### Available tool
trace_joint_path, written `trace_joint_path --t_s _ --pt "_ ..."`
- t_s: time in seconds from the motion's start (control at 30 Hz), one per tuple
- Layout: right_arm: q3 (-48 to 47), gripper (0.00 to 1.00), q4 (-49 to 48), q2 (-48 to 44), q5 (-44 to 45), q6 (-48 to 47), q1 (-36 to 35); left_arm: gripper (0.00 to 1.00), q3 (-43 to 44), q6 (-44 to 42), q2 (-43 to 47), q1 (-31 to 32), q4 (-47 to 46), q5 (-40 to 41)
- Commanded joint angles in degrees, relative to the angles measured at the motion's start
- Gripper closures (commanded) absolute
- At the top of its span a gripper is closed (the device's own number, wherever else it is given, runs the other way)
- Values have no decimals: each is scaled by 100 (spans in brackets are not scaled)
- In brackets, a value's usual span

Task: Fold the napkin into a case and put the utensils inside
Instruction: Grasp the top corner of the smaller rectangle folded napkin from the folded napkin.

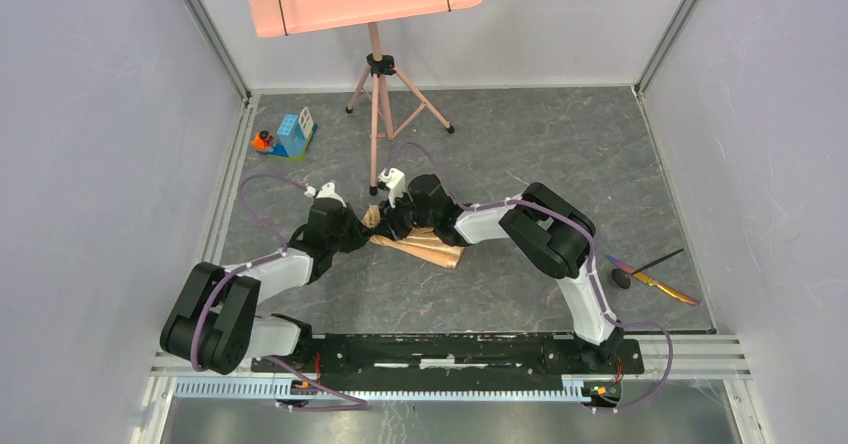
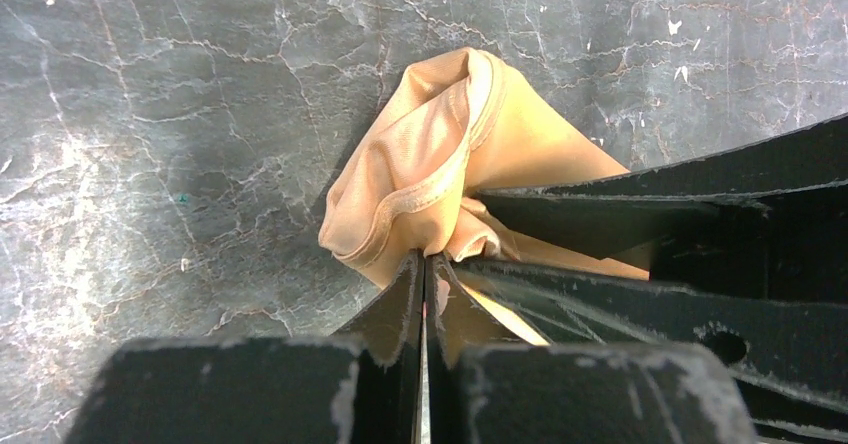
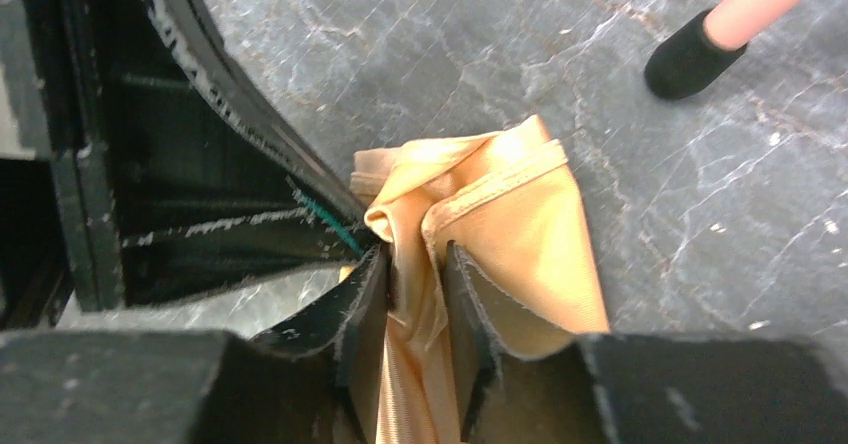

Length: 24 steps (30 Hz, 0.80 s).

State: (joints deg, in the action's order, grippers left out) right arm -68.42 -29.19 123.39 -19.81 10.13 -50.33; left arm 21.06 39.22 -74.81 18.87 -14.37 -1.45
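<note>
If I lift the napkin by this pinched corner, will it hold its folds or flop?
Probably floppy: the napkin bunches and creases softly where the left gripper pinches it. Its satin sheen suggests the layers may slide apart. It looks thin and light, so it should drape rather than keep its shape.

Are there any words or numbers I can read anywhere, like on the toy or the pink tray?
None can be read in any view.
The pink tray has only round holes, no letters.
The blue toy block shows pale squares, too small to tell if anything is printed.
The napkin is plain cloth.
</note>
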Motion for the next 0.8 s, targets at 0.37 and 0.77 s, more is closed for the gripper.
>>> trace_joint_path --t_s 0.37,0.77 --pt "261 50 142 -707 -592 461 225 98 52 -268 308 37 113 202" --pt "-420 60 69 -94 -744 699 255 98 20 -263 421 35 75 170"
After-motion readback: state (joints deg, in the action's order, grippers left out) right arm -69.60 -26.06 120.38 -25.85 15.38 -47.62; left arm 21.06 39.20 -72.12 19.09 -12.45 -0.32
